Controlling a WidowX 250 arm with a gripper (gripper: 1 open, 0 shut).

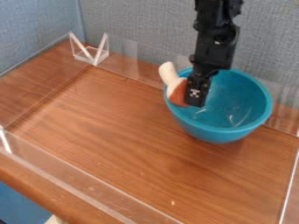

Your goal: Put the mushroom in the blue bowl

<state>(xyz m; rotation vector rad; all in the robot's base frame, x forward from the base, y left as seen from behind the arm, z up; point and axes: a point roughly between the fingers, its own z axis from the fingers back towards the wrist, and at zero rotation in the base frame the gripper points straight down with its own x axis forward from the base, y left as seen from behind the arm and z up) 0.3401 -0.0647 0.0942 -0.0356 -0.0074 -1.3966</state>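
The teal-blue bowl (pixel 239 118) stands at the right of the wooden table. My gripper (pixel 191 87) points straight down over the bowl's left rim. Its black fingers are shut on the mushroom (pixel 173 77), whose cream stem sticks out up and to the left while the orange-red cap (pixel 179 96) shows at the lower left of the fingers. The mushroom hangs at the rim, partly outside the bowl's edge. The inside of the bowl that I can see holds nothing.
The wooden table (pixel 105 122) is ringed by low clear acrylic walls (pixel 24 153). A small clear folded stand (pixel 90 48) sits at the back left corner. A grey-blue backdrop rises behind.
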